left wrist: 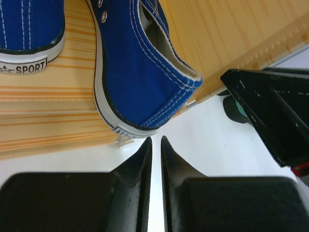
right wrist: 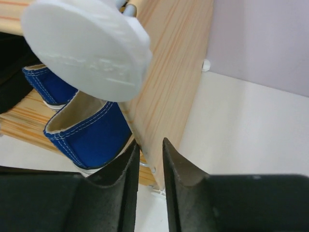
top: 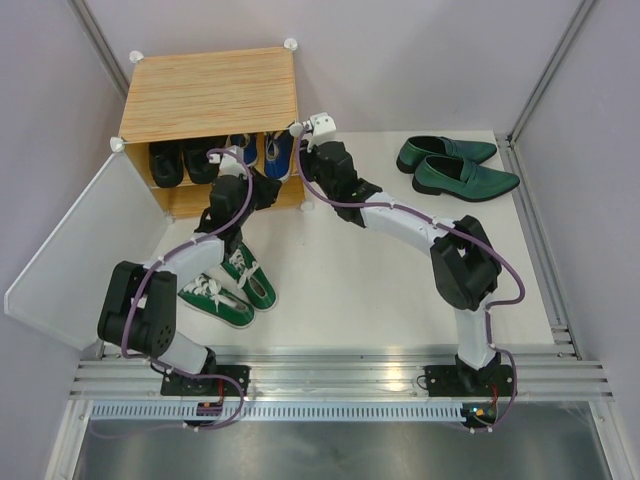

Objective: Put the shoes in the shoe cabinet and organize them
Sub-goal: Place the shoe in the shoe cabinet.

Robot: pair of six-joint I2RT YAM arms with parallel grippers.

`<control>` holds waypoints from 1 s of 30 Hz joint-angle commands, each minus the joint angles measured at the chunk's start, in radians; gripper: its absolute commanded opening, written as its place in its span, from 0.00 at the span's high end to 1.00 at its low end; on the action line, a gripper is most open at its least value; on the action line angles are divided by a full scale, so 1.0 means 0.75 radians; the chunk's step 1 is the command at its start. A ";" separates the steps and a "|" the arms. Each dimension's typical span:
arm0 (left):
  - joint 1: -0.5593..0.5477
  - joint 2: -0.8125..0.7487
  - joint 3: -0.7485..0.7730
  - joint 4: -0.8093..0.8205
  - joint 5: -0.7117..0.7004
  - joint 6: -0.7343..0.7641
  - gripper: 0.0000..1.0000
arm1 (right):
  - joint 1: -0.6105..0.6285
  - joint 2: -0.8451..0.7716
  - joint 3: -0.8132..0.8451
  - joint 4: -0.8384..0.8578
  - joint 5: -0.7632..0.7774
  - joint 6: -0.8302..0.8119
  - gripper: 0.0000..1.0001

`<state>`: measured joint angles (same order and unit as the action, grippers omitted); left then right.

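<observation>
The shoe cabinet (top: 210,95) stands at the back left with its door (top: 70,250) swung open. On its shelf sit the black boots (top: 180,162) and the blue sneakers (top: 262,150). My left gripper (top: 262,188) hovers just in front of the shelf. In its wrist view the left gripper (left wrist: 155,139) is shut to a thin slit on nothing, right behind a blue sneaker's heel (left wrist: 140,72). My right gripper (top: 300,160) is at the cabinet's right front edge. That right gripper (right wrist: 148,141) is open with a narrow gap, its tips by the side panel (right wrist: 169,72) beside a blue sneaker (right wrist: 91,130).
Green sneakers (top: 230,290) lie on the table under my left arm. Dark-green loafers (top: 455,168) rest at the back right. A white round connector (right wrist: 87,48) looms close above the right fingers. The right gripper's body (left wrist: 270,111) shows at the right in the left wrist view.
</observation>
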<state>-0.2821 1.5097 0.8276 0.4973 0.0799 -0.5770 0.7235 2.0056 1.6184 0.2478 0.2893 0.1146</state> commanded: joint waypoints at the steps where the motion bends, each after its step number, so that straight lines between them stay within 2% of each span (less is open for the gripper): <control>1: -0.004 0.047 0.068 0.133 0.010 0.062 0.86 | -0.012 0.011 0.029 0.111 -0.026 0.003 0.72; 3: -0.004 0.089 0.091 0.153 0.016 0.062 0.90 | -0.012 0.013 0.016 0.138 -0.034 -0.014 0.85; 12: -0.008 0.176 0.154 0.225 0.020 0.064 0.91 | -0.011 -0.015 -0.031 0.187 -0.101 -0.071 0.98; 17: -0.021 0.220 0.199 0.217 -0.019 0.076 0.92 | -0.012 -0.038 -0.055 0.187 -0.128 -0.055 0.99; 23: -0.023 0.245 0.234 0.169 -0.149 0.056 0.94 | -0.009 -0.105 -0.117 0.165 -0.136 -0.057 0.98; 30: -0.025 0.233 0.244 0.110 -0.262 0.025 0.96 | -0.011 -0.216 -0.260 0.140 -0.183 -0.040 0.97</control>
<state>-0.3073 1.6806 0.9623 0.5667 -0.0223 -0.5613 0.7155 1.9411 1.4746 0.3817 0.1787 0.0631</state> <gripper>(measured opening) 0.045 0.047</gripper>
